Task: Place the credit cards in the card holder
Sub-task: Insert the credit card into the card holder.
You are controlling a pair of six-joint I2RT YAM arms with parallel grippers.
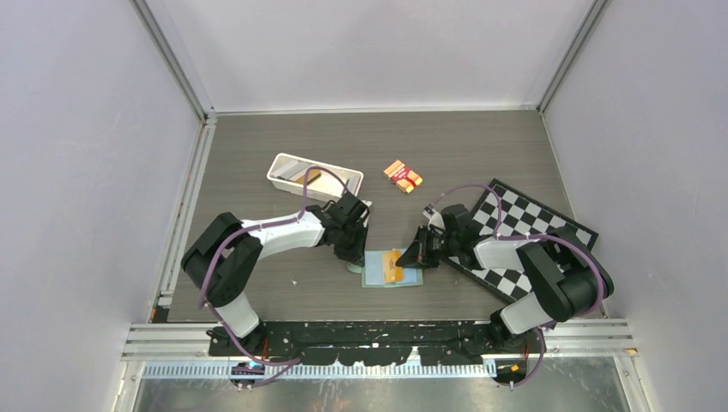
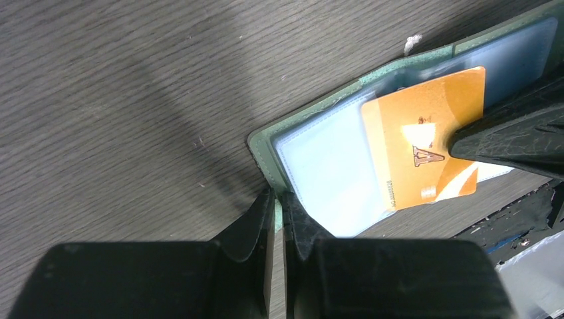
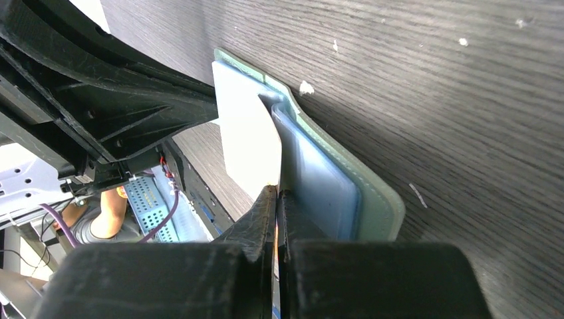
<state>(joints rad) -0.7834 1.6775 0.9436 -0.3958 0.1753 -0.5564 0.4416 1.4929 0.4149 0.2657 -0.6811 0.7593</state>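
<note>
Left wrist view: the left gripper (image 2: pixel 279 219) pinches the open green card holder (image 2: pixel 319 173) by its rim on the table (image 2: pixel 133 100); the right gripper (image 3: pixel 277 199) clamps a gold credit card (image 2: pixel 412 126) partly tucked in its pocket.

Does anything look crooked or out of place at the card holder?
Yes: the gold card lies skewed across the open card holder, one end overhanging its edge, not seated squarely in a pocket.

Bright, even light fr. above; soft shadows; wrist views sharp close-up, well exposed.
</note>
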